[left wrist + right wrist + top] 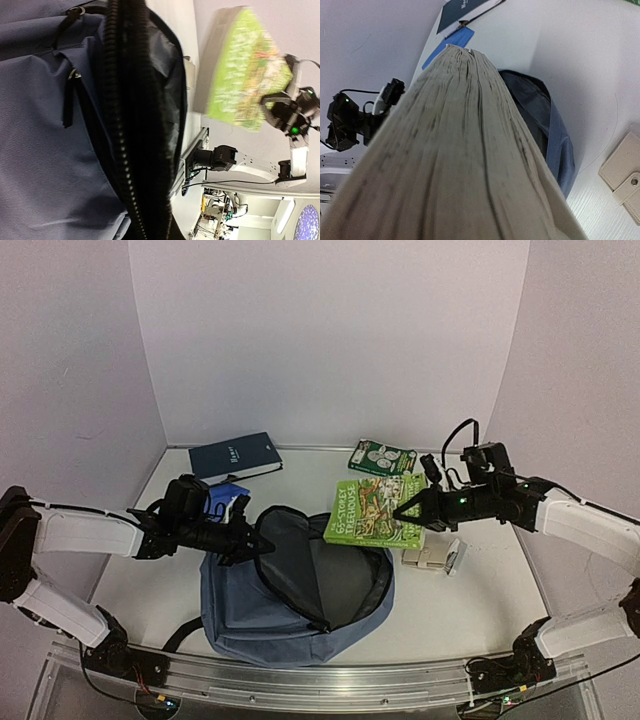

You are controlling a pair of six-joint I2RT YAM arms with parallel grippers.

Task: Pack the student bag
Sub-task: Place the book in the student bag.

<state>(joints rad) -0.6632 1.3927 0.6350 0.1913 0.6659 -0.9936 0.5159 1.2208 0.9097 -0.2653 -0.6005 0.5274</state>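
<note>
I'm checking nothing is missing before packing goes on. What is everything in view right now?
student bag: one, slate-blue, near middle of the table, main compartment open
green book: one, bright green, held over the bag's far right rim
navy book: one, dark navy, far left
small flat book: one, bright blue, next to the navy book, partly hidden by the left arm
green pack: one, dark green with pale circles, behind the green book
pouch: one, beige, right of the bag
table: one, white
left pincer: one, black, shut on the bag's left rim
right pincer: one, black, shut on the green book
</note>
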